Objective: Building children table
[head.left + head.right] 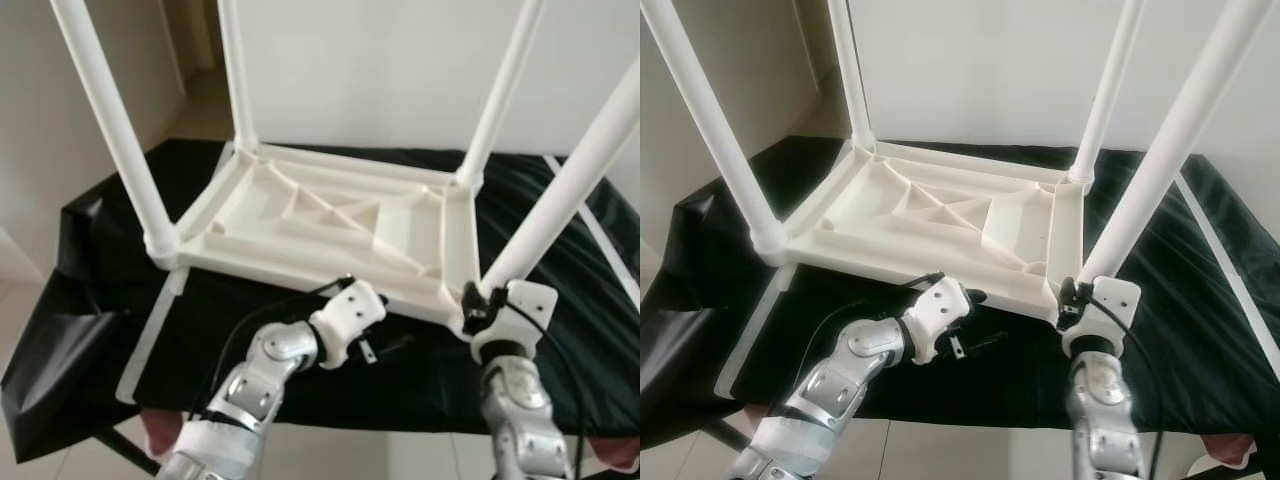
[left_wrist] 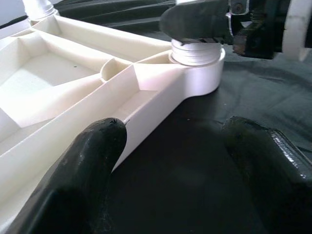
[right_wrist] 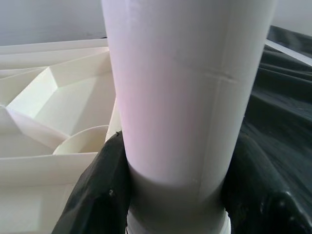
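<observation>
At the tabletop's [image 1: 330, 225] near corner, right pincer [image 3: 175, 195] grips a leg [image 1: 560, 200] cut off above; left pincer [image 2: 175, 170] wide.

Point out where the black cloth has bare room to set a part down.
Bare black cloth lies right of the upturned tabletop, and a strip along the near edge left of the left tool. The near right corner is crowded: the right tool grips the leg there.
</observation>
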You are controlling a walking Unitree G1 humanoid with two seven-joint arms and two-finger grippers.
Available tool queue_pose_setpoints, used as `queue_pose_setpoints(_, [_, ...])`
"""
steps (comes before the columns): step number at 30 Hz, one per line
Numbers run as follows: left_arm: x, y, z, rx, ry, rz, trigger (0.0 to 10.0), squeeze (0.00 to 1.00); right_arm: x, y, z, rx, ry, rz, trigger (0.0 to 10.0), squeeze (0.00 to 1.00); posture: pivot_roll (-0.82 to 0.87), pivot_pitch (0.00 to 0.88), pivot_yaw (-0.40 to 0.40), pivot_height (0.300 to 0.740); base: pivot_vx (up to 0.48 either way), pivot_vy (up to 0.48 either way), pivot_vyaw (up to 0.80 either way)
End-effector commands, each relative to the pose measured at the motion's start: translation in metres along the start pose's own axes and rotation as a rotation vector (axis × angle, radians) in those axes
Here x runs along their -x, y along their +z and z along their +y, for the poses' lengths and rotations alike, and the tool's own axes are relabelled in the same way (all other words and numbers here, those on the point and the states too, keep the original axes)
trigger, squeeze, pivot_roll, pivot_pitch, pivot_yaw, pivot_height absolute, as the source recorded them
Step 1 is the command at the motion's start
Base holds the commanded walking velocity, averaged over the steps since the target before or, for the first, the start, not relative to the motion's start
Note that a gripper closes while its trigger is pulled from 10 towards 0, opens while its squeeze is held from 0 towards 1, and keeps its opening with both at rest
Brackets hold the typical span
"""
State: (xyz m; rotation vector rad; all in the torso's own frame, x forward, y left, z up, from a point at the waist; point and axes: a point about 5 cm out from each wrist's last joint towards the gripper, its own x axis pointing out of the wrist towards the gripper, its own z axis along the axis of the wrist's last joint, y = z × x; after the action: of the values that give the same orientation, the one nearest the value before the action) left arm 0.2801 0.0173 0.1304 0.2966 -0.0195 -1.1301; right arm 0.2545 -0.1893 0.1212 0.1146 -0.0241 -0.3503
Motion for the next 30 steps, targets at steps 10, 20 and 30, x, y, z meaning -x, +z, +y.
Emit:
queue_pose_setpoints(10, [0.004,0.002,0.002,0.008,0.062,-0.006,10.0,0.0,0.009,-0.007,0.011,-0.065,0.014,0.057,10.0,1.0,-0.05,0.0,0.004,0.74,0.0,0.0,0.0])
queue_pose_setpoints(20, [0.004,0.003,0.0,-0.008,0.072,-0.009,10.0,0.0,0.009,0.006,0.003,-0.042,0.105,-0.025,10.0,1.0,-0.04,0.0,-0.014,0.74,0.0,0.0,0.0])
queue_pose_setpoints(30, [0.005,0.006,-0.01,-0.064,0.025,-0.032,10.0,0.0,-0.002,0.012,-0.012,0.028,0.397,-0.04,10.0,0.0,-0.03,0.0,-0.037,0.74,0.0,0.0,0.0])
